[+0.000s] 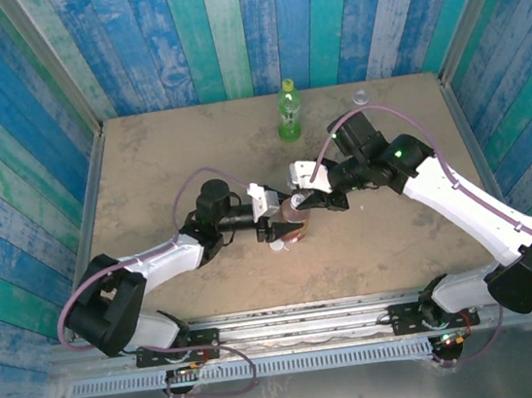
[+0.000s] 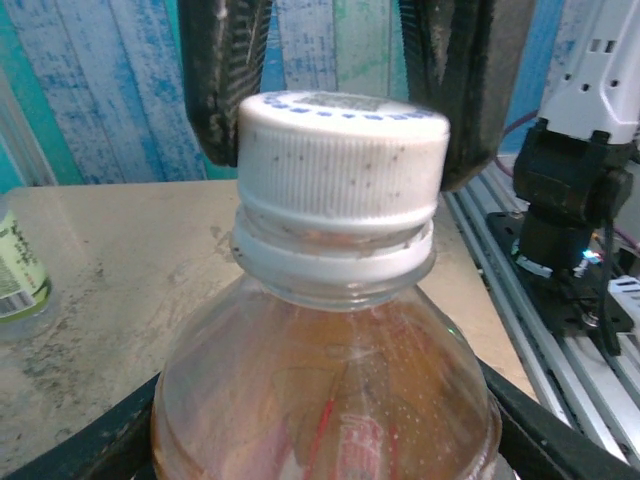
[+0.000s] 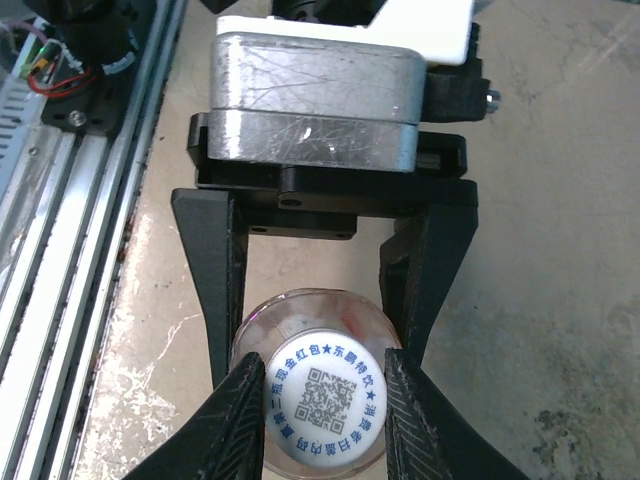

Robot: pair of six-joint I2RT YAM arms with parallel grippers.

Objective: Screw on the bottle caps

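White cap (image 2: 342,150) sits on amber bottle (image 2: 325,390), mid-table; you see right gripper (image 3: 322,400) fingers pinching its sides. Left gripper (image 3: 318,340) clamps the bottle body. Label cropped, thread seating not discernible.

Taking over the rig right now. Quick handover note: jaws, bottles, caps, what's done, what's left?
Left gripper: jaws shut on the amber bottle, holding it upright.
Right gripper: jaws shut on the white cap, which sits on that bottle's neck.
Green bottle stands at the far edge of the table, yellow-green cap on it; tightness not visible.
Small clear object right of it: too small to identify.
Done: white cap placed.
Left: twist it tight, release, then any remaining caps.
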